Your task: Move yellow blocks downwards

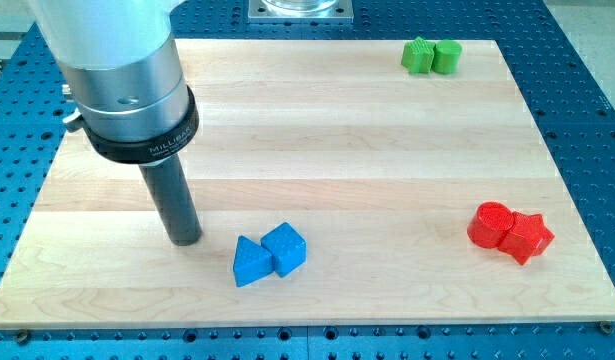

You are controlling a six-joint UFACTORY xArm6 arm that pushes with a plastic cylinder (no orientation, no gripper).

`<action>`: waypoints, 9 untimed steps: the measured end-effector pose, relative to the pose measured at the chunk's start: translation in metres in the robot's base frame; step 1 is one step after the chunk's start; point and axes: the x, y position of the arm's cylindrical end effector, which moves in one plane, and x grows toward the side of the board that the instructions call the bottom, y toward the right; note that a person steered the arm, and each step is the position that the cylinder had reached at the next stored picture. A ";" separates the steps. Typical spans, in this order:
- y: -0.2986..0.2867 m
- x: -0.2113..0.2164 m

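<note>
Yellow blocks do not show anywhere on the wooden board (317,130) — only blue, green and red ones. My tip (185,241) rests on the board at the view's lower left, near and left of the blue triangular block (250,263), which touches the blue cube (285,248). Two green blocks (432,56) sit side by side at the view's top right, and a red round block (490,225) touches a red star-shaped block (528,236) at the right. The arm ends in a plain rod — no fingers.
</note>
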 end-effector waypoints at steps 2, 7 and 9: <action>-0.004 -0.027; 0.003 -0.327; -0.067 -0.312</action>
